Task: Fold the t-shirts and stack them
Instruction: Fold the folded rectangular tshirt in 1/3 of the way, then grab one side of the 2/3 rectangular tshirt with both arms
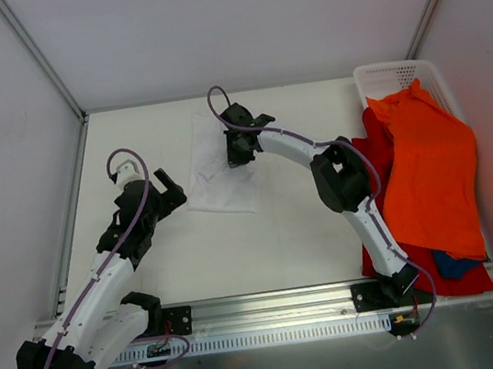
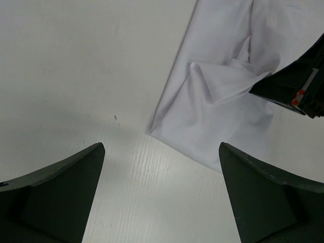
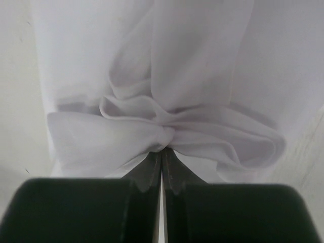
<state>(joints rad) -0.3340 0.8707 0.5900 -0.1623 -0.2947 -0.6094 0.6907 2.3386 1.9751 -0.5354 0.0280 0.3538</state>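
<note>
Evidently the task is at an early stage: no finished stack is visible anywhere. The plain white thin-cloth t-shirt (image 1: 217, 175) lies near the middle of the pale tabletop (image 1: 282, 235), narrowed into a roughly oblong shape but wrinkled, so its fold looks incomplete. The right end effector (image 1: 240, 153) sits at the shirt's far right edge, and the right wrist view shows it clenched on a gathered bunch of the white cloth (image 3: 162, 152). The left end effector (image 1: 169, 191) hovers just beside the shirt's left edge, released and holding nothing, with its fingers spread wide (image 2: 161, 147).

The bright orange cloth t-shirt (image 1: 429, 166) is unfolded, draped over the dark red cloth t-shirt (image 1: 372, 142) and partly over the white plastic mesh basket (image 1: 379, 79) at the right edge. A small blue cloth item (image 1: 450, 263), not identifiable, shows beneath them. Both coloured shirts appear untouched. The right arm's elbow lies close to this heap and could snag it.
</note>
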